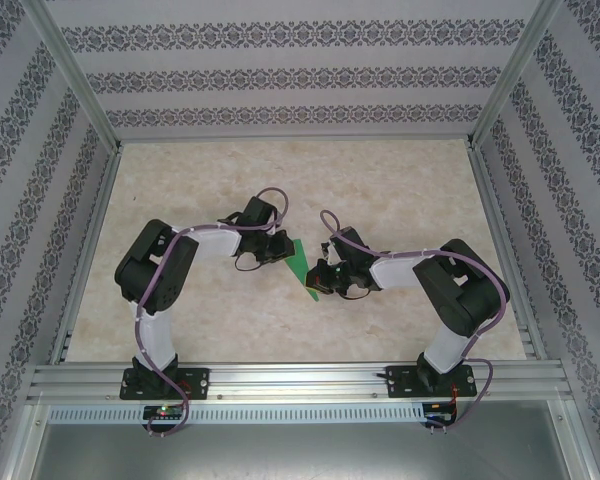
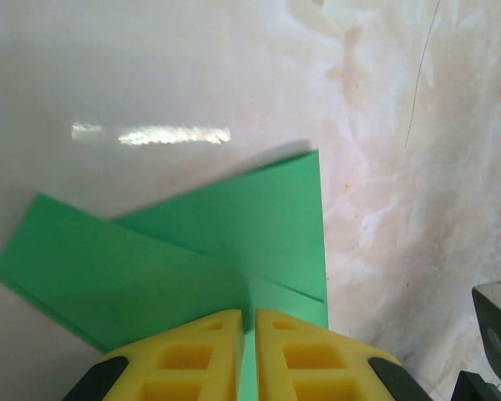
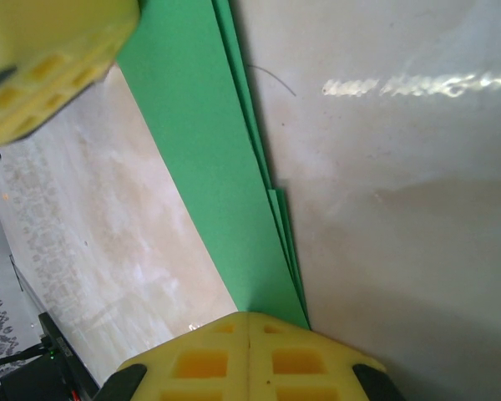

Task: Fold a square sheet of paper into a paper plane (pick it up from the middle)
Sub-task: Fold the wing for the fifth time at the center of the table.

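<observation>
The bright green paper plane (image 1: 298,262) is a folded sheet held at the table top between my two grippers. In the left wrist view the paper plane (image 2: 234,242) spreads out in overlapping flaps, and its crease runs into the narrow gap of my left gripper (image 2: 249,316), whose yellow jaws stand slightly apart. In the right wrist view the paper plane (image 3: 209,167) is a long strip of several stacked layers. My right gripper (image 3: 247,316) is shut on its near tip. My left gripper (image 1: 280,248) is at the paper's upper end and my right gripper (image 1: 320,283) at its lower end.
The beige marbled table (image 1: 380,190) stretches behind and to both sides of the arms. Patterned walls and a metal frame (image 1: 300,375) enclose it. The left gripper's yellow finger (image 3: 50,58) shows at the top left of the right wrist view.
</observation>
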Robot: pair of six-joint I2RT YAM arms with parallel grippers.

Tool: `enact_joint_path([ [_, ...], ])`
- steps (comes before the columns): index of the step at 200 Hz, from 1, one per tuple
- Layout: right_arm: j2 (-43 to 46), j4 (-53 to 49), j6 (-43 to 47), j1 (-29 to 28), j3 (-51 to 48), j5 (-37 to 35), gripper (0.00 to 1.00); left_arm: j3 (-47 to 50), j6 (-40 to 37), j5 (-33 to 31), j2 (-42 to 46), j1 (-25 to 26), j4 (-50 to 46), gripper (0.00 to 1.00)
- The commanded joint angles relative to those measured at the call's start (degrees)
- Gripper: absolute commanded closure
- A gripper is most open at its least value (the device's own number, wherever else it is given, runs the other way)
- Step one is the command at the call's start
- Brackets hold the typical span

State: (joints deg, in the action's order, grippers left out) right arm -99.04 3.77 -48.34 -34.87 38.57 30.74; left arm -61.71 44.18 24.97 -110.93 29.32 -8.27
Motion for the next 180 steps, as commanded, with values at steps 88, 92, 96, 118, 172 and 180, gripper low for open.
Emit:
enact_joint_path([
  [88,-5.98,-11.82,0.27,-0.85,-3.50,-9.37,1.00,-5.88,-7.79,-2.02,-5.08,-7.75,-2.66,0.80],
  [92,-5.98,-11.89,0.33,-0.86,-3.56,-9.38,1.00,-6.12,-7.96,-2.08,-5.00,-7.76,-2.93,0.80],
  [96,-5.92,-11.86,0.35,-0.85,-3.50,-9.38,1.00,-6.26,-8.09,-2.09,-5.10,-7.90,-3.14,0.80],
  [118,-5.70,-12.11,0.48,-0.90,-3.67,-9.47,1.00,-7.02,-9.03,-2.08,-5.52,-8.30,-3.64,0.79],
  [172,-5.04,-12.57,1.33,-0.59,-3.59,-9.38,1.00,-7.65,-11.89,-0.75,-4.68,-8.74,-1.27,0.76],
  [180,-5.02,-12.67,1.36,-0.59,-3.51,-9.38,1.00,-8.06,-12.53,-0.39,-4.08,-8.80,-1.25,0.75],
])
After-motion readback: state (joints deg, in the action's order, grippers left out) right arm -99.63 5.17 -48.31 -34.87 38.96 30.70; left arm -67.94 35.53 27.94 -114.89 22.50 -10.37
